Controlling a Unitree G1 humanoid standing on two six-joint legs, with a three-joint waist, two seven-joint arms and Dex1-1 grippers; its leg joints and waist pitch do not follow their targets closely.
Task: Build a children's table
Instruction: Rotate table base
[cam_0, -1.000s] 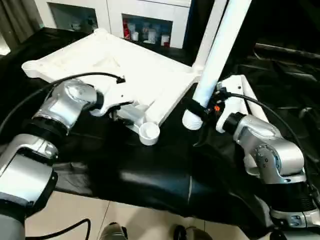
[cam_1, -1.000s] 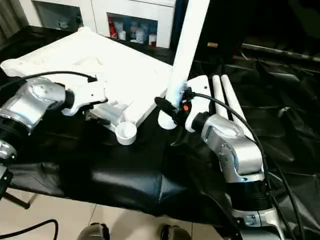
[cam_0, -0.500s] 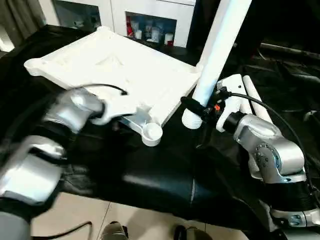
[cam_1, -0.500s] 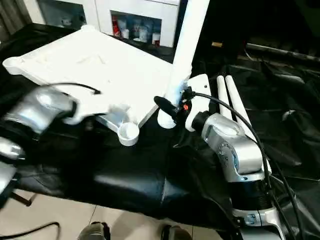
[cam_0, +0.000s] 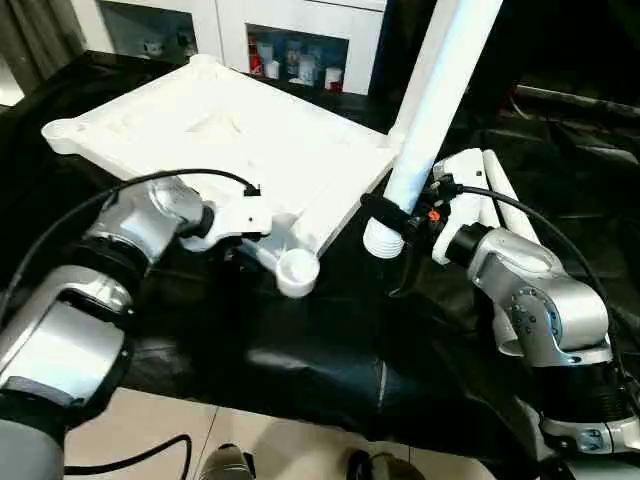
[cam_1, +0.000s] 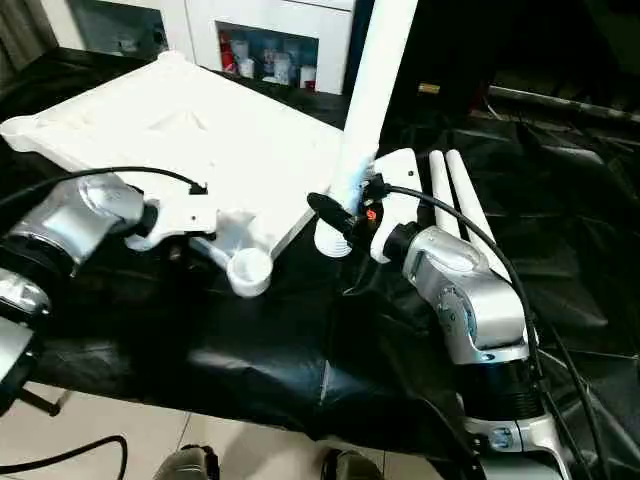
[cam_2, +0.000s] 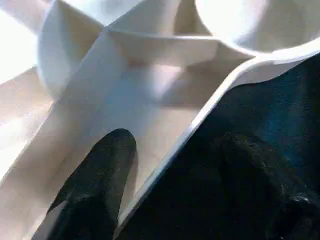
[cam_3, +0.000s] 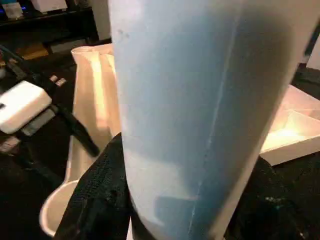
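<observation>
Since a second ago the left gripper (cam_2: 165, 165) has slid in along the near edge of the table top (cam_0: 250, 140) and narrowed; it now straddles the rim wall, one finger (cam_2: 100, 175) inside the ribbed underside, the other outside over the black cloth (cam_0: 300, 350), just left of the near corner socket (cam_0: 297, 268). Whether it already pinches the rim I cannot tell. The top lies underside up on the left, its far corner by the white cabinet (cam_0: 290, 40). The right gripper (cam_0: 392, 222) has not moved: it is clamped around the held leg (cam_0: 430, 110), upright, thick end low and right of the socket. Two more legs (cam_0: 490, 190) lie right of it. To do this well, clamp the rim firmly first, then carry the leg's end squarely over the socket and press straight down.
</observation>
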